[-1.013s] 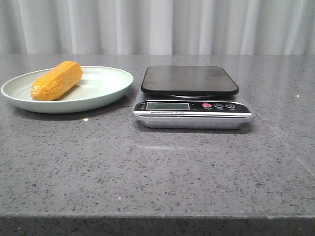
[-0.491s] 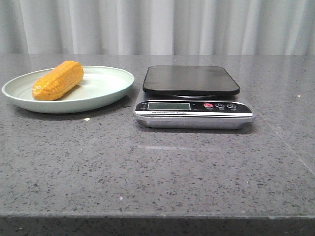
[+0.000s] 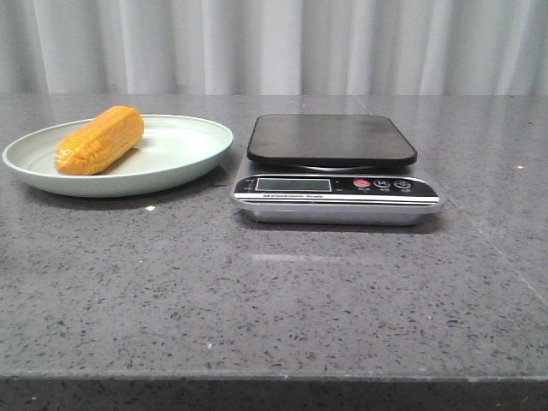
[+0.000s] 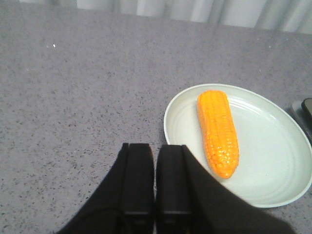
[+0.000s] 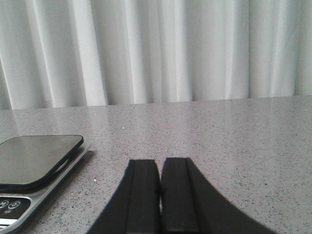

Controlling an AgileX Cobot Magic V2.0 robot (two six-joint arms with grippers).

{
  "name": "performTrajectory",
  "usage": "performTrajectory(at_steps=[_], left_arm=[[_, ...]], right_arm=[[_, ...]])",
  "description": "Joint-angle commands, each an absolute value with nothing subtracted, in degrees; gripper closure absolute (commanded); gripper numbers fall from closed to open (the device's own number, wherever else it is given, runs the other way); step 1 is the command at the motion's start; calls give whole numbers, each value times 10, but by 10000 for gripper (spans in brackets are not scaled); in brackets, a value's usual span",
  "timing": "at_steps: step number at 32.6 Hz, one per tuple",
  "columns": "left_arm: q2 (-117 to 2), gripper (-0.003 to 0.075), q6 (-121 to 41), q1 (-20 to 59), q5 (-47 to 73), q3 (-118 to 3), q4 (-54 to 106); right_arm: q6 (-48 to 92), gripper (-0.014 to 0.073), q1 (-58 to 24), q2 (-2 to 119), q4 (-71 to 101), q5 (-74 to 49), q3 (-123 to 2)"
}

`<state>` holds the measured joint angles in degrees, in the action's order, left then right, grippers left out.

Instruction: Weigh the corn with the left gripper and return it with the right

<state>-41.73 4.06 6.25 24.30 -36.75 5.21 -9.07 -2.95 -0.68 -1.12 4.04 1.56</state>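
The orange-yellow corn [image 3: 99, 139] lies on its side in a pale green plate [image 3: 184, 154] at the table's left. It also shows in the left wrist view [image 4: 218, 131], inside the plate [image 4: 273, 161]. My left gripper [image 4: 155, 146] is shut and empty, hanging over the bare table just outside the plate's rim, short of the corn. My right gripper [image 5: 160, 162] is shut and empty, low over the table to the right of the scale [image 5: 34, 158]. Neither gripper shows in the front view.
A kitchen scale [image 3: 334, 167] with a black weighing platform, display and buttons stands at the table's middle, right of the plate. The grey speckled table [image 3: 274, 291] ends at a front edge. White curtains hang behind.
The front view shifts by a few pixels between frames; the corn, plate and scale keep their places.
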Motion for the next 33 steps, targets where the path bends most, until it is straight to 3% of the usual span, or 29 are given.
performTrajectory(at_steps=[1, 8, 11, 17, 33], left_arm=[[-468, 524, 42, 69, 249, -430, 67], [-578, 232, 31, 118, 318, -539, 61], [-631, 148, 31, 159, 327, -585, 59], [-732, 141, 47, 207, 336, -663, 55], [-901, 142, 141, 206, 386, -744, 16]], right_arm=[[-90, 421, -33, -16, -10, 89, 11], [-90, 421, -33, -16, -10, 89, 11], [-90, 421, -33, -16, -10, 89, 11], [-90, 421, -33, -16, -10, 89, 11], [-90, 421, -33, -16, -10, 89, 11]])
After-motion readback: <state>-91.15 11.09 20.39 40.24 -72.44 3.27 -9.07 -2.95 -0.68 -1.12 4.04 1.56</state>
